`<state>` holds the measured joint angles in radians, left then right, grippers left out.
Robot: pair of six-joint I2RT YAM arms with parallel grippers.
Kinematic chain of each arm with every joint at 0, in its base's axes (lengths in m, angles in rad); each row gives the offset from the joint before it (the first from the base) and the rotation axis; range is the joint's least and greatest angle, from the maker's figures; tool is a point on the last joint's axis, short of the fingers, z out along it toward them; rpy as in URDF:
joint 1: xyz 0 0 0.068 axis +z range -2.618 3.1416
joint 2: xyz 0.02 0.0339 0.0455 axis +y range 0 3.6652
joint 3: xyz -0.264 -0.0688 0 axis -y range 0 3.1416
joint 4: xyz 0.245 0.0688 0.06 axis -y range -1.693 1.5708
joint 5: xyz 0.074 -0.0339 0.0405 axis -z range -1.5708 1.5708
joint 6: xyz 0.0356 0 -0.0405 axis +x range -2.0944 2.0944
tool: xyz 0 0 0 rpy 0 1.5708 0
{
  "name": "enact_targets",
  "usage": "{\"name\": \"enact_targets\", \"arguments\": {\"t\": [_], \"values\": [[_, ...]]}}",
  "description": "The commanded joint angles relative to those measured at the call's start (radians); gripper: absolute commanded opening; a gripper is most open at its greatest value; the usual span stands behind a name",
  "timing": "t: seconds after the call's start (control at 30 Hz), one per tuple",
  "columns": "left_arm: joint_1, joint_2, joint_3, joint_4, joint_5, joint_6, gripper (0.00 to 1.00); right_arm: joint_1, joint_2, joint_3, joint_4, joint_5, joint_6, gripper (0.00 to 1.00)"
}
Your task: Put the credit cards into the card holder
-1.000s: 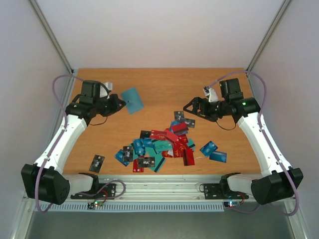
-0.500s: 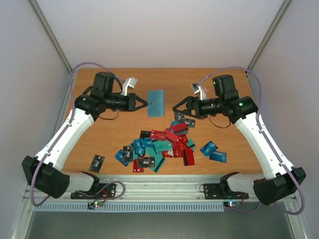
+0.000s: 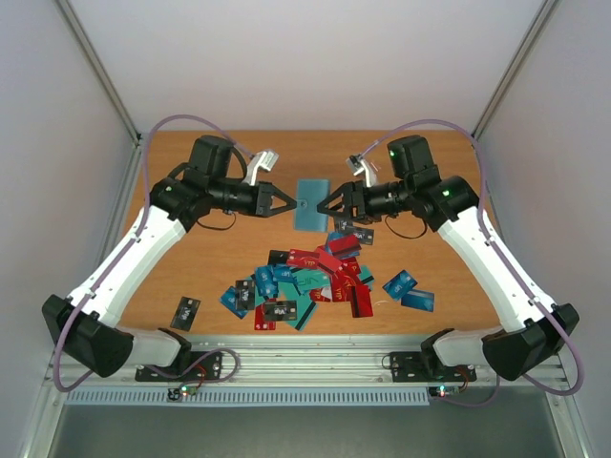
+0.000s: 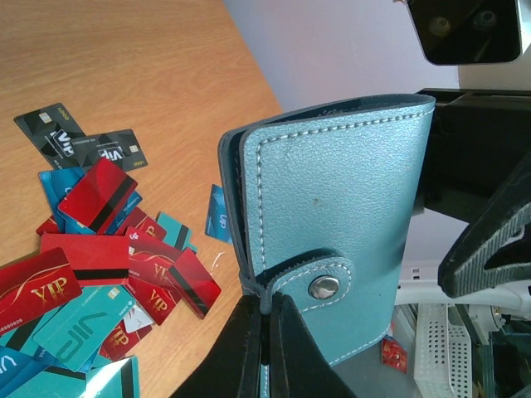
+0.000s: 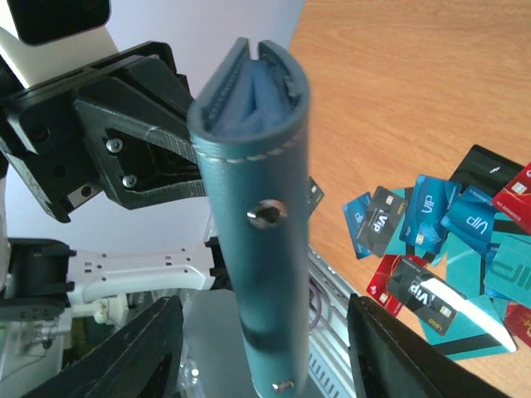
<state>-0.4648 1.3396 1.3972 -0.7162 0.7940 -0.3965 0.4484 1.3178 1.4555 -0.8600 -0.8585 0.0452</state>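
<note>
My left gripper (image 3: 289, 202) clamps the card holder (image 3: 311, 204) by one edge; my right gripper (image 3: 326, 204) straddles its opposite side, parted, not touching.

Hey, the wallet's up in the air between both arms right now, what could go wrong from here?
1. The left end effector pinches the card holder only at its strap edge; a sideways push from the right end effector, whose open jaws straddle it, might twist it loose.
2. If dropped, it could fall onto the credit cards below and scatter them.
</note>
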Motion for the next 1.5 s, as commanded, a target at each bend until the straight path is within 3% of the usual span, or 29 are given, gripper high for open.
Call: {"name": "enact_targets", "arguments": {"t": [0.0, 0.2, 0.57, 0.83, 0.9, 0.93, 1.0, 1.1, 1.23, 1.47], "values": [[-0.022, 0.011, 0.039, 0.013, -0.014, -0.015, 0.00, 0.033, 0.016, 0.047, -0.001, 0.030, 0.006, 0.50], [-0.025, 0.010, 0.039, 0.016, -0.017, -0.018, 0.00, 0.038, 0.025, 0.042, -0.024, 0.043, -0.009, 0.36], [-0.026, 0.012, 0.028, 0.062, 0.014, -0.051, 0.00, 0.038, 0.014, 0.014, -0.013, 0.038, -0.006, 0.35], [-0.028, 0.011, 0.029, 0.067, 0.022, -0.056, 0.02, 0.038, 0.011, -0.004, 0.010, 0.017, 0.011, 0.14], [-0.029, 0.010, 0.038, 0.051, 0.008, -0.052, 0.13, 0.039, 0.009, -0.004, 0.008, 0.017, 0.012, 0.10], [-0.029, 0.008, 0.045, 0.035, -0.007, -0.046, 0.23, 0.038, 0.008, -0.003, 0.005, 0.020, 0.012, 0.10], [-0.029, 0.000, 0.071, -0.007, -0.058, -0.021, 0.53, 0.038, 0.005, 0.003, -0.008, 0.034, 0.013, 0.07], [-0.029, -0.016, 0.121, -0.101, -0.206, 0.021, 0.80, 0.038, 0.003, 0.025, -0.054, 0.099, 0.006, 0.01], [-0.040, -0.033, 0.182, -0.220, -0.371, 0.094, 0.80, 0.039, 0.014, 0.077, -0.145, 0.194, -0.007, 0.01], [-0.188, 0.011, 0.286, -0.328, -0.569, 0.189, 0.65, 0.048, 0.043, 0.163, -0.264, 0.285, -0.001, 0.01]]}}
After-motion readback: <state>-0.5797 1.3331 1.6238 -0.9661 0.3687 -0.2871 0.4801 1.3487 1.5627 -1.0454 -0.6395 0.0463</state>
